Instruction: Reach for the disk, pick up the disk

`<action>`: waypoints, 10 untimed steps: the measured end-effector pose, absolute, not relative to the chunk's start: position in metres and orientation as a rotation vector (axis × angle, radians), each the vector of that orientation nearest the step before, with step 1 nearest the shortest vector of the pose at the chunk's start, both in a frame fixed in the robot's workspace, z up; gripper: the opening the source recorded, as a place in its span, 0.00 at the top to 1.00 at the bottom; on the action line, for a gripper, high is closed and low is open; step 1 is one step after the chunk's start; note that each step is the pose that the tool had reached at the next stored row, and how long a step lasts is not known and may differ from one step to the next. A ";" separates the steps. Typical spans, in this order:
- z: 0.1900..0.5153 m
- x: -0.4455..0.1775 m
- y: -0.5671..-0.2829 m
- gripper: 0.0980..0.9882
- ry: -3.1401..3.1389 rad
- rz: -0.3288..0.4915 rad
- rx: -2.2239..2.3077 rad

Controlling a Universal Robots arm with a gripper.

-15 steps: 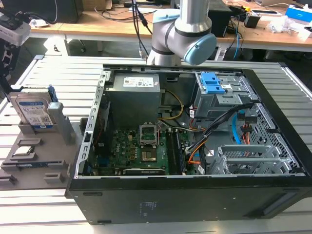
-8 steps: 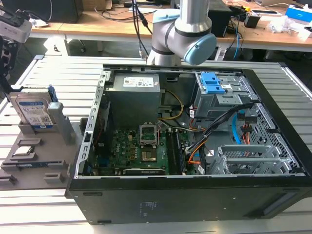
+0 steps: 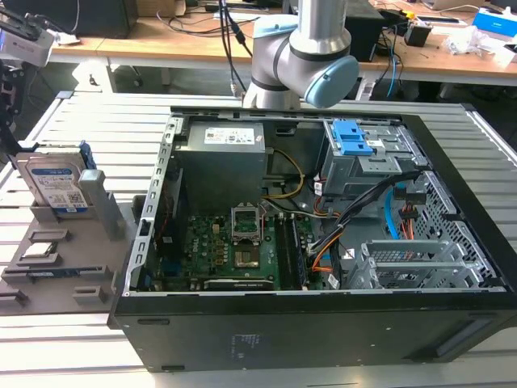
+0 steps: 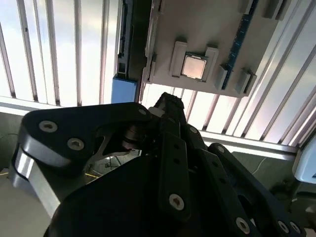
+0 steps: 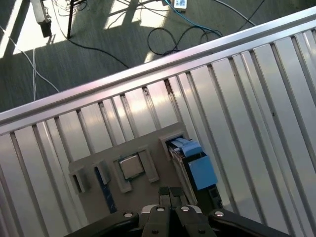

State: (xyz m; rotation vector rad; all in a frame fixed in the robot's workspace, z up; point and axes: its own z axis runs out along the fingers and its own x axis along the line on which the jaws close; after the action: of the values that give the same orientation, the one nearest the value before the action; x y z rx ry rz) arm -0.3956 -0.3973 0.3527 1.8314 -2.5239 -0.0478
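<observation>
The gripper (image 5: 170,193) is hanging with its black fingers pressed together on nothing, close to a grey holder (image 5: 148,145) that is carrying a small square chip (image 5: 130,167). Just beside it, the disk (image 5: 195,165) is standing on edge in a slot of that holder. In the exterior view, the holder is sitting on the slatted bench (image 3: 81,356) at the exterior view's left of an open computer case (image 3: 283,339), with the arm (image 3: 303,56) rising behind

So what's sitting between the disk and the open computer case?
In the exterior view, a grey upright post of the parts holder stands between the disk and the computer case, right beside the disk.
</observation>
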 end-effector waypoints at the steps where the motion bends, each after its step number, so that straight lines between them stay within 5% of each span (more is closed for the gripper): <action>1: 0.353 -0.396 -0.397 0.99 -2.512 -0.048 1.848; 10: 0.353 -0.396 -0.397 0.99 -2.353 -0.044 2.042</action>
State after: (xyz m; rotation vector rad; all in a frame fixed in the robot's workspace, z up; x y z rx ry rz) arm -0.3955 -0.3973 0.3527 2.0424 -2.3532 -0.0445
